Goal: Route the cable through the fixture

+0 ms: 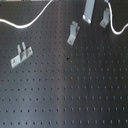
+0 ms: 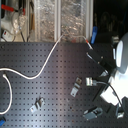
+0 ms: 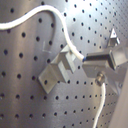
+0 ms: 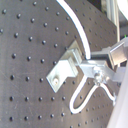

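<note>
The cable [image 3: 64,30] lay just past the raised end of the fixture [image 3: 56,71], with a gap between them in one wrist view, and ran from there straight to the gripper [image 3: 91,59] just beside the fixture. The fingers seemed narrowly closed on the cord, though blur hid the contact itself. Past the gripper the cable dropped away in a loose bend on the side away from the fixture. In the other direction it swept off from the fixture in a long curve over the black perforated board [image 1: 65,92] toward the first exterior view's upper left. The fixture sat on the board with its flat, holed base end farther from the gripper and its bent-up part nearer. Its long axis therefore pointed roughly at the fingertips, and the cable passed beside it without crossing it. In the first exterior view the fixture [image 1: 104,20] stood near the upper right. A second narrow bracket [image 1: 73,34] lay apart from the fixture toward the first exterior view's left, and a two-pronged clip [image 1: 21,54] lay farther still that way. The white arm [image 2: 120,55] rose at the second exterior view's right.
</note>
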